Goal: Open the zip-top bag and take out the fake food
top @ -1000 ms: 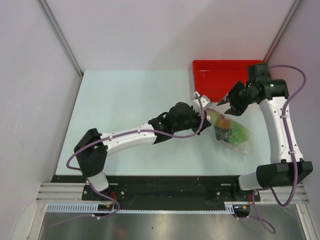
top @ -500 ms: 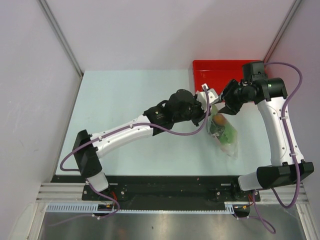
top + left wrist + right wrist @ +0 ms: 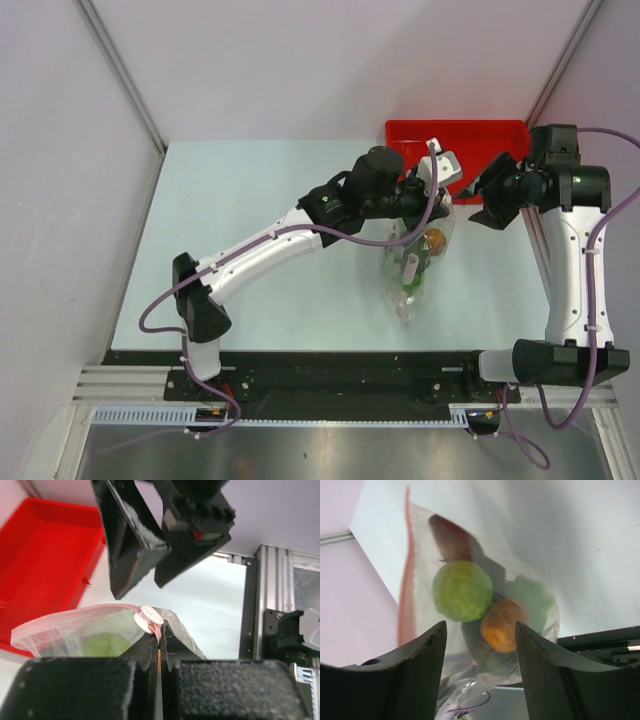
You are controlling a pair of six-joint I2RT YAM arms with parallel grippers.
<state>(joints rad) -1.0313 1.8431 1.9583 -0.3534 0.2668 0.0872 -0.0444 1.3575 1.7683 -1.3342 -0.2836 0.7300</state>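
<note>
The zip-top bag [image 3: 415,250] hangs by its mouth in front of the red tray [image 3: 500,135], its body trailing down toward the near side of the surface [image 3: 250,220]; I cannot tell whether its lower end touches. The fake food [image 3: 428,240] sits inside, and the right wrist view shows a light green round fruit [image 3: 461,591] touching an orange round fruit [image 3: 502,624], with leafy green behind them. The left tool [image 3: 159,639] is pressed together, pinching the plastic right by the pale slider [image 3: 148,617] at one end of the pinkish zip strip [image 3: 406,595]. Held there, the mouth stays up and taut, presumably so the other arm has something to pull against. The right tool [image 3: 476,205] is spread and holds nothing, standing just beside the bag's top and facing it. It looks lined up to take the opposite lip or the slider. The mouth does not look opened yet.
</note>
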